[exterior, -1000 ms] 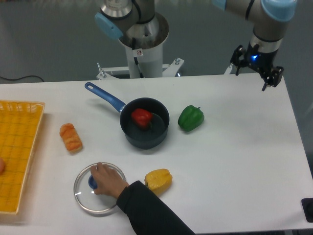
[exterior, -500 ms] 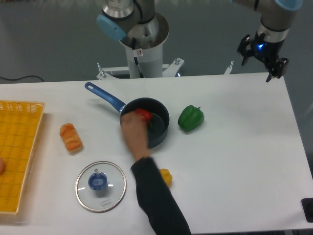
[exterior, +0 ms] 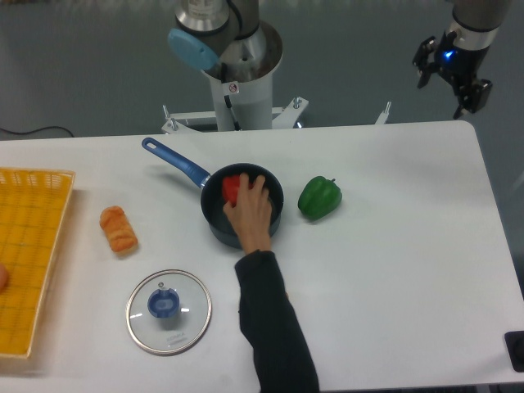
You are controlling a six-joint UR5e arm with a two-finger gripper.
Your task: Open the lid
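Observation:
The lid [exterior: 168, 311], a clear glass disc with a metal rim and blue knob, lies flat on the white table [exterior: 393, 270] at the front left, apart from the pan. The dark blue saucepan [exterior: 270, 214] stands uncovered in the middle. A person's hand [exterior: 250, 214] reaches into it and rests on a red pepper [exterior: 231, 187]. My gripper [exterior: 453, 82] hangs high above the table's far right corner, far from the lid. It is open with nothing between its fingers.
A green pepper [exterior: 319, 197] sits right of the pan. An orange pastry-like item [exterior: 119, 229] lies to the left, and a yellow basket [exterior: 33, 262] fills the left edge. The person's dark sleeve [exterior: 274, 336] crosses the front middle. The robot base [exterior: 237, 82] stands behind the table.
The person's hand left the lid, moved to the saucepan and now rests on the red pepper. My gripper has drifted right. The sleeve now hides the yellow pepper.

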